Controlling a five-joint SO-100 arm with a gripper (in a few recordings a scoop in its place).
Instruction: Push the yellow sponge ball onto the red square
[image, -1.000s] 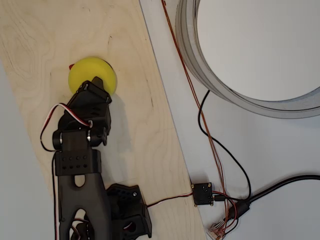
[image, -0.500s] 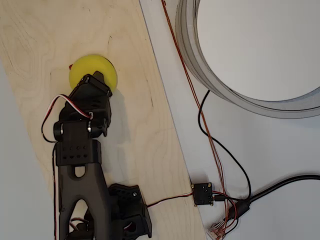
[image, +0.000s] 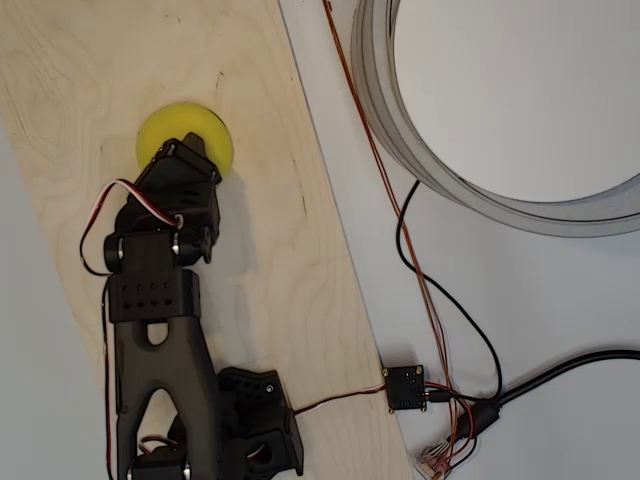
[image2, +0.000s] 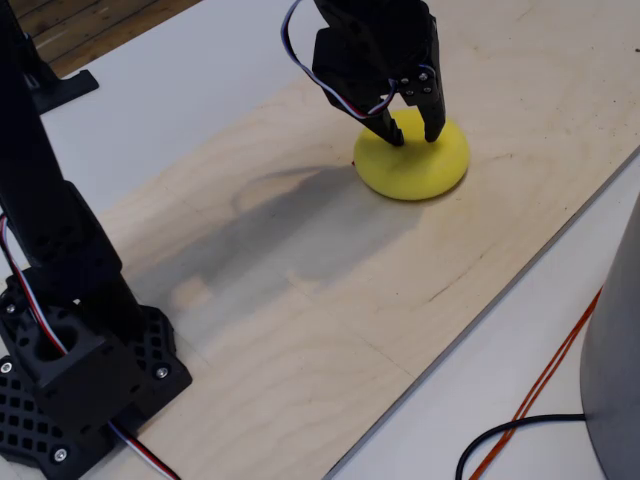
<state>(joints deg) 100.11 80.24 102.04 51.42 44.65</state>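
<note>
The yellow sponge ball lies on the pale wooden board, towards its far end in the overhead view. My black gripper stands over the near side of the ball. In the fixed view its two fingertips are a little apart and rest on top of the ball, with nothing clamped between them. The red square is hidden but for a speck of red at the ball's left edge in the fixed view.
A large grey ring-shaped rim lies on the white table right of the board. Orange and black cables and a small black module run along the board's right edge. The arm's base stands at the board's near end.
The gripper has pushed up the picture in the overhead view and the ball has shifted with it. The red sliver at the ball's left edge is now covered in that view.
</note>
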